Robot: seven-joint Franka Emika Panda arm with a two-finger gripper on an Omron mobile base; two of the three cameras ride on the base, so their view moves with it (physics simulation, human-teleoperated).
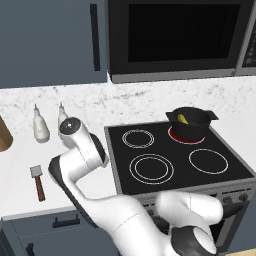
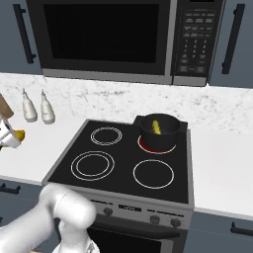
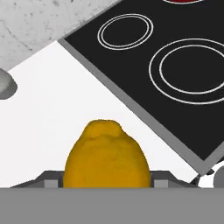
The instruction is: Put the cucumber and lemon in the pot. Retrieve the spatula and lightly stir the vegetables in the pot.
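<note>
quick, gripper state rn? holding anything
Gripper: closed on the lemon, which sits between its fingertips above the white counter beside the stove.

open stovetop (image 2: 118,163), bottles (image 2: 38,106) behind counter

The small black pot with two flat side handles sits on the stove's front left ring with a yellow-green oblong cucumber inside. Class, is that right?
Not quite. The small black pot with two flat side handles sits on the back right ring, which glows red under it, as the right base view shows. The yellow-green oblong cucumber is indeed inside it.
</note>
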